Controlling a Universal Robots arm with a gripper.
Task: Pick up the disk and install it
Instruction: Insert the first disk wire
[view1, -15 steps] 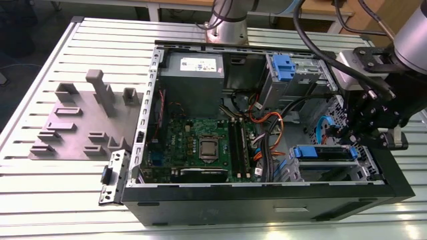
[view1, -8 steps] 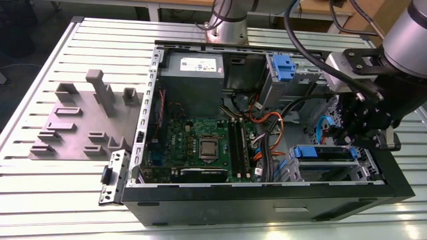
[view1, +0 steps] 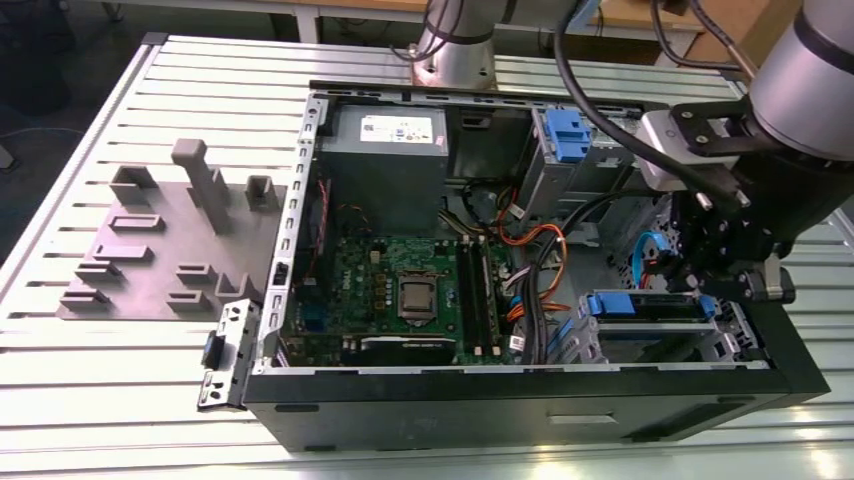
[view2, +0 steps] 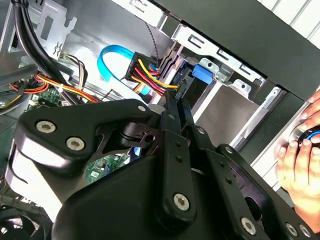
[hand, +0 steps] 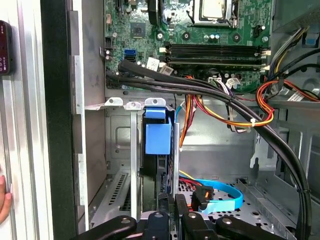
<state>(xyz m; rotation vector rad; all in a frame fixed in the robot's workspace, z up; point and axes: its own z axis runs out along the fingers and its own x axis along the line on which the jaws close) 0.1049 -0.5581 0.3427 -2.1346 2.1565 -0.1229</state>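
- Gripper (view1: 721, 275) down inside the open computer case (view1: 534, 410), just above the metal drive cage (view1: 667, 335).
- Jaws close together; cannot tell if pinching the disk.
- Disk (hand: 158, 139) standing in the drive cage slot, blue frame tab showing, near the green motherboard (view1: 400, 290).
- Hand (view2: 302, 165) resting outside the case wall.

A ribbed pale metal table (view1: 134, 345) stands on a dark floor (view1: 54, 80), wooden benches (view1: 360, 8) behind

Power supply sticker (view1: 398, 127): white, with print too small to make out.
Motherboard (hand: 200, 45): tiny white markings, none legible.
Other surfaces: no readable text.
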